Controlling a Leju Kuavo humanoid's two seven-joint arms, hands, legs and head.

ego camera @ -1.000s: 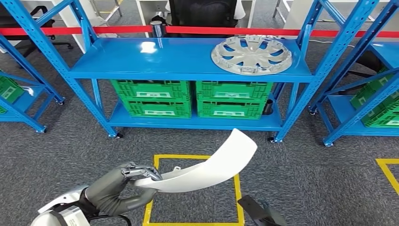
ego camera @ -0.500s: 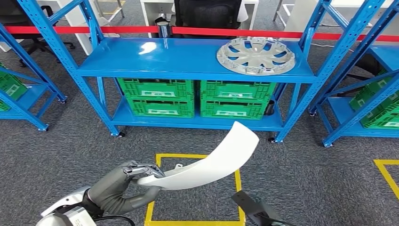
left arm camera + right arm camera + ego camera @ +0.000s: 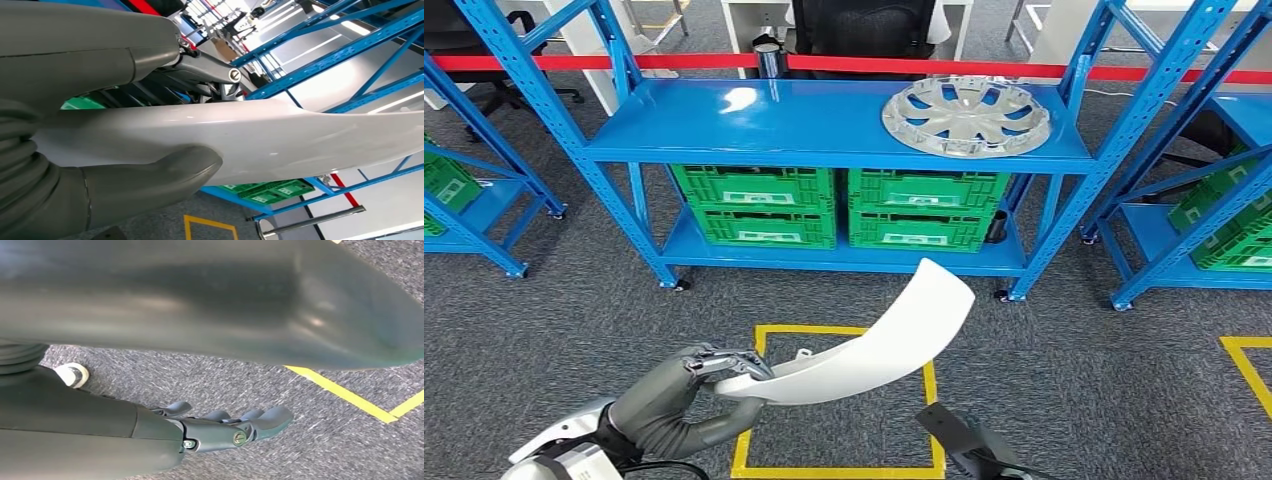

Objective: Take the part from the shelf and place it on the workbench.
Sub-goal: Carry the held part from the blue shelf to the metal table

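My left hand (image 3: 686,393) grips the near end of a long, curved white part (image 3: 864,355) and holds it above the floor, with its far end rising toward the blue shelf (image 3: 804,125). In the left wrist view the thick thumb (image 3: 145,182) presses against the white part (image 3: 280,140) from one side, and the dark fingers close over the other side. My right hand (image 3: 969,445) hangs low at the picture's bottom edge. Its dark fingers (image 3: 225,425) are stretched out over the grey carpet with nothing in them.
A silver wheel cover (image 3: 966,117) lies on the shelf's upper board, and green crates (image 3: 839,208) fill the lower one. More blue racks stand left and right. A yellow taped square (image 3: 929,400) marks the carpet under the part. Red barrier tape (image 3: 924,67) runs behind the shelf.
The whole picture has shifted slightly, so the camera has moved. My left hand still holds the white part in the same pose, and the right hand hangs as before.
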